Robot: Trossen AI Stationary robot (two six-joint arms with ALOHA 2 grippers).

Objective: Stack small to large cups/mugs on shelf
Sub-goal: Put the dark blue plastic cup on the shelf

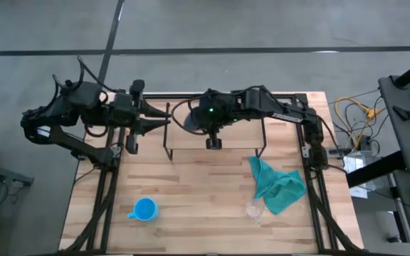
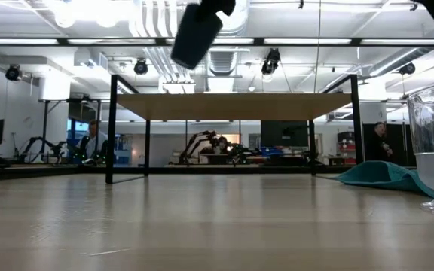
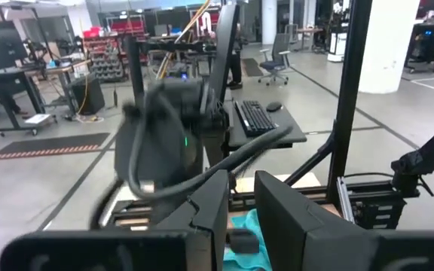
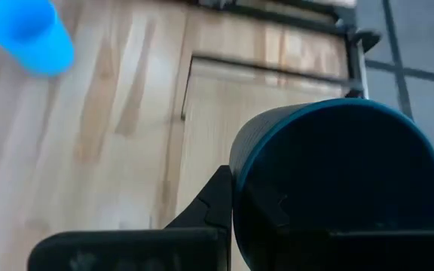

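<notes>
My right gripper (image 1: pixel 213 141) hovers over the shelf (image 1: pixel 216 151) and is shut on the dark navy cup (image 4: pixel 337 181). In the low view that cup (image 2: pixel 198 31) hangs tilted above the left part of the shelf board (image 2: pixel 232 105). The light-blue mug (image 1: pixel 144 209) stands on the table near its near-left corner. The tiny clear glass cup (image 1: pixel 253 210) stands near the near edge, beside the teal cloth. My left gripper (image 1: pixel 165 119) waits by the shelf's far-left leg, its fingers (image 3: pixel 209 211) a little apart and empty. My right gripper holds the dark navy cup near its teal-edged rim (image 4: pixel 247 162). One finger (image 4: pixel 218 202) lies against the outer wall; the cup hides the other finger. The cup is lifted clear above the shelf board and tilted.
A crumpled teal cloth (image 1: pixel 280 185) lies on the table's right part, to the right of the shelf. The shelf's thin black legs (image 2: pixel 111 128) stand at its corners. Bare tabletop (image 1: pixel 198 192) lies between mug and cloth. Cables and equipment sit off the table's right side.
</notes>
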